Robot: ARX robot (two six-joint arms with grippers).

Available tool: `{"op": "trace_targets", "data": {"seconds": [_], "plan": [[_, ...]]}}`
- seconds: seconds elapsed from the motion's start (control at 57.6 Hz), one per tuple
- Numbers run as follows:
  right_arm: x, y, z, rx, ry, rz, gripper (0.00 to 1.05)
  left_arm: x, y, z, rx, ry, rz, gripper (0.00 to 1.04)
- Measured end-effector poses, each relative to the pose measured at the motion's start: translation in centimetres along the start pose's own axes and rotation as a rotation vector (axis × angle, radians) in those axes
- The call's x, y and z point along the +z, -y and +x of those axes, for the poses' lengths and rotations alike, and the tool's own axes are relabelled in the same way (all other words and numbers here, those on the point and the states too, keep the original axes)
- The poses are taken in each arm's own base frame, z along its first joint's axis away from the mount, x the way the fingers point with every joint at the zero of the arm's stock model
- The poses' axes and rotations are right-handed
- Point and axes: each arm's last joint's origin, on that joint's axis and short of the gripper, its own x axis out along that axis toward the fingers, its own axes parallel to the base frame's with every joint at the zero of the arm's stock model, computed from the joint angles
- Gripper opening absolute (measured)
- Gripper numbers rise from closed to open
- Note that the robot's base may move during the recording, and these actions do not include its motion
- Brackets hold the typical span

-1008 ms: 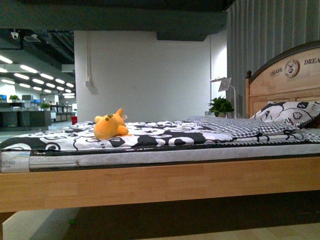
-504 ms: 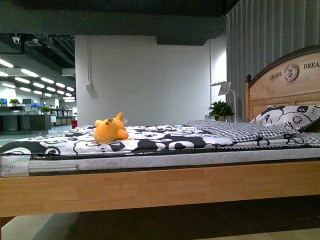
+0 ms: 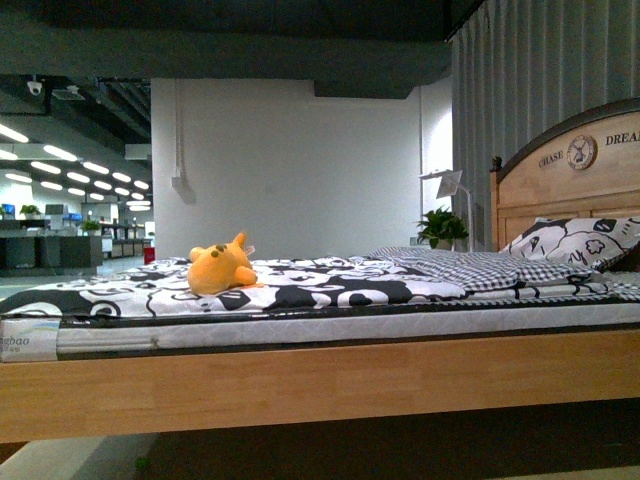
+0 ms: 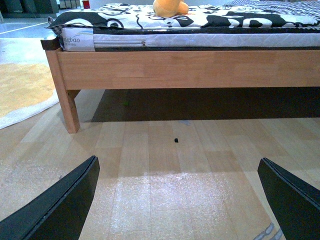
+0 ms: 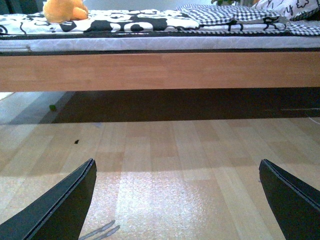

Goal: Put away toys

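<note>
A small yellow-orange plush toy with pointed ears lies on the black-and-white patterned bedcover, toward the foot of the bed. Its lower half also shows in the left wrist view and the right wrist view. My left gripper hangs low over the wooden floor, open, with nothing between its fingers. My right gripper is likewise open and empty above the floor, its fingers spread wide. Both grippers are well short of the bed and below mattress height. Neither arm shows in the front view.
The wooden bed frame runs across in front, with a bed leg at the foot end. A headboard, a patterned pillow and a folded checked blanket lie at the right. A lamp and potted plant stand behind.
The front view has shifted up a little: the bed frame and mattress sit lower in the picture, and so does the toy. The toy itself has not moved.
</note>
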Motion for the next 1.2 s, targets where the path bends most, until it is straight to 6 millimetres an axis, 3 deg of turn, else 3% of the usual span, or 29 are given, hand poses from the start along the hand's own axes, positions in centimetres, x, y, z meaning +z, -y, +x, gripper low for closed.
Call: {"op": "trace_targets", "data": {"seconds": [1.199], "plan": [[0.00,0.00,0.00,-0.001,0.000,0.000,0.98,0.00,0.01,0.00,-0.002,0.000,0.000,0.98]]}}
